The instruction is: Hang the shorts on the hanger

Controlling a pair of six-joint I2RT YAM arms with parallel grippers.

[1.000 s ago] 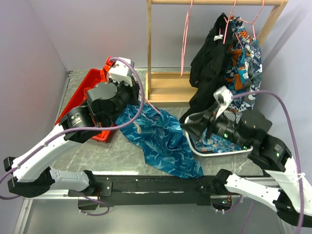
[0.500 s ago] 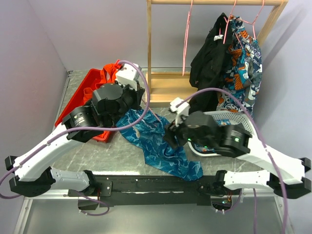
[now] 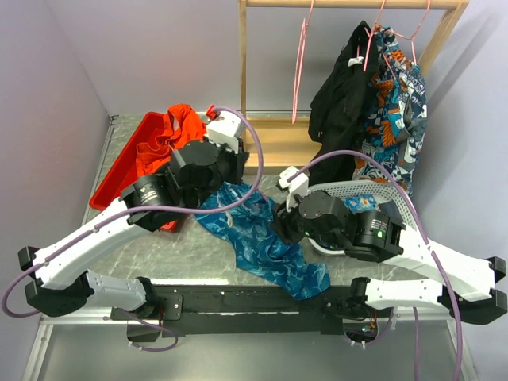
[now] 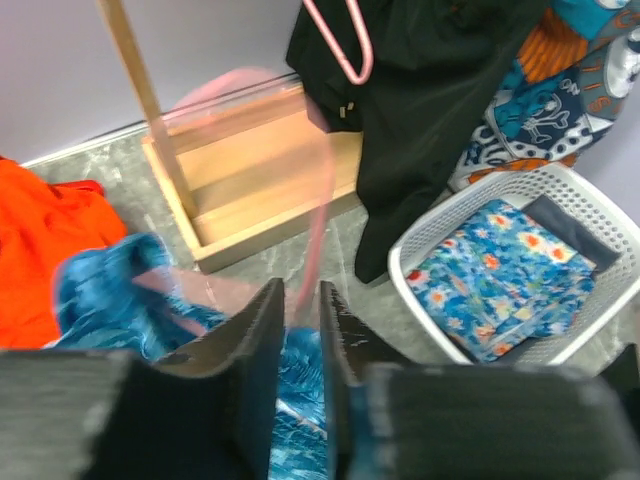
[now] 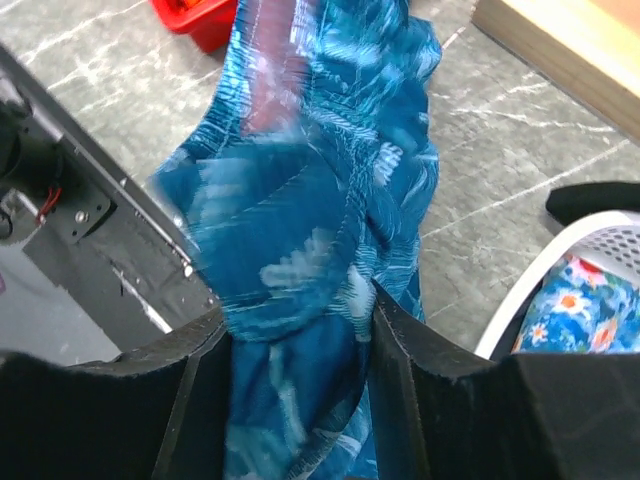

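The teal-blue leafy-print shorts [image 3: 258,238] hang in the air between the arms; they also show in the right wrist view [image 5: 330,150] and the left wrist view [image 4: 100,280]. My left gripper [image 4: 300,320] is shut on a pink hanger [image 4: 312,235], blurred, held over the shorts' far end near the wooden rack. In the top view the left gripper [image 3: 236,171] sits at the shorts' far edge. My right gripper [image 5: 300,330] is closed on the shorts fabric; in the top view it [image 3: 278,226] is over the shorts' middle.
A red bin [image 3: 119,171] with an orange garment [image 3: 171,131] stands at the left. A white basket [image 3: 397,198] with floral cloth is at the right. The wooden rack [image 3: 274,147] at the back carries a spare pink hanger [image 3: 300,71], a black garment [image 3: 341,103] and a floral garment [image 3: 397,95].
My right arm swung left from the basket to over the shorts, jaws now around the fabric. My left arm shifted right with the hanger, uncovering the orange garment.
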